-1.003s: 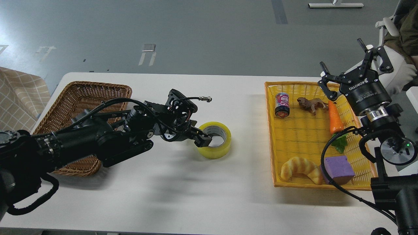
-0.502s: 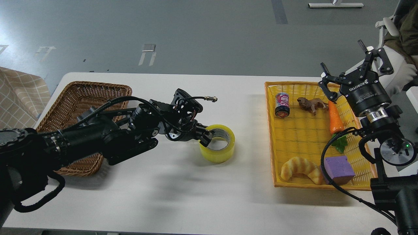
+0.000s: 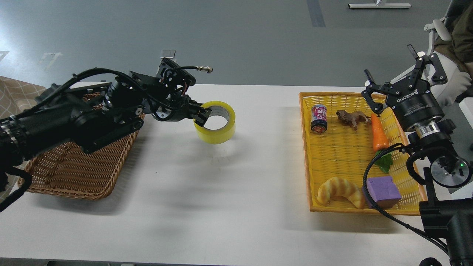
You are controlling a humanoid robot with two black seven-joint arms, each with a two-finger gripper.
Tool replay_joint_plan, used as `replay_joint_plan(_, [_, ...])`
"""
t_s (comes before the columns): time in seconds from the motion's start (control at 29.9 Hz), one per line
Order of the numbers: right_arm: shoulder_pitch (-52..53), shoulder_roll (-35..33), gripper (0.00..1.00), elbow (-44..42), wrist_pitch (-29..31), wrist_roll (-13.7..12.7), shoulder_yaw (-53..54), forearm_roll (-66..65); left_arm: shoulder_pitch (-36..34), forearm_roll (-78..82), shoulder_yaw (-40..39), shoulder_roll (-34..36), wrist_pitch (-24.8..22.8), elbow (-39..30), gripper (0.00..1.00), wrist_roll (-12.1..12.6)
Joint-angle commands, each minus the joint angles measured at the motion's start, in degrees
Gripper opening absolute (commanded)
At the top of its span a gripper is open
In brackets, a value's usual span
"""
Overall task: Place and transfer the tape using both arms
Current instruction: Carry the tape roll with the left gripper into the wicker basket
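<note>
The tape [image 3: 216, 122] is held clear of the white table [image 3: 236, 192] in the upper centre-left of the frame, its wall pinched by the left gripper [image 3: 201, 114], with one finger seen inside the core. A wicker basket [image 3: 74, 166] is seen at the left, partly covered by the left arm. At the upper right, the right gripper [image 3: 399, 83] is shown with fingers spread wide, empty, above the far corner of a yellow tray [image 3: 308, 155] in which a croissant toy [image 3: 340, 190], carrot [image 3: 380, 133] and can [image 3: 319, 118] are contained.
</note>
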Motion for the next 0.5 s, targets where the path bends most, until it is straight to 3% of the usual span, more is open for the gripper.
replay_joint_plan(0.0, [0.08, 0.04, 1.00, -0.05, 0.00, -0.05, -0.01, -0.01, -1.59, -1.18, 0.01, 3.44, -0.16, -1.26, 0.00, -0.60])
replay_joint_plan(0.13, [0.08, 0.04, 1.00, -0.23, 0.00, -0.05, -0.01, -0.01, -2.38, -1.27, 0.01, 10.37, -0.30, -6.52, 0.00, -0.69])
replay_joint_plan(0.3, [0.17, 0.04, 1.00, -0.23, 0.00, -0.05, -0.01, -0.01, -2.38, -1.27, -0.17, 16.27, -0.30, -8.12, 0.00, -0.69])
replay_joint_plan(0.47, [0.17, 0.12, 1.00, -0.23, 0.00, -0.05, -0.10, -0.01, -2.03, -2.23, -0.08, 22.42, -0.30, -8.12, 0.00, -2.71])
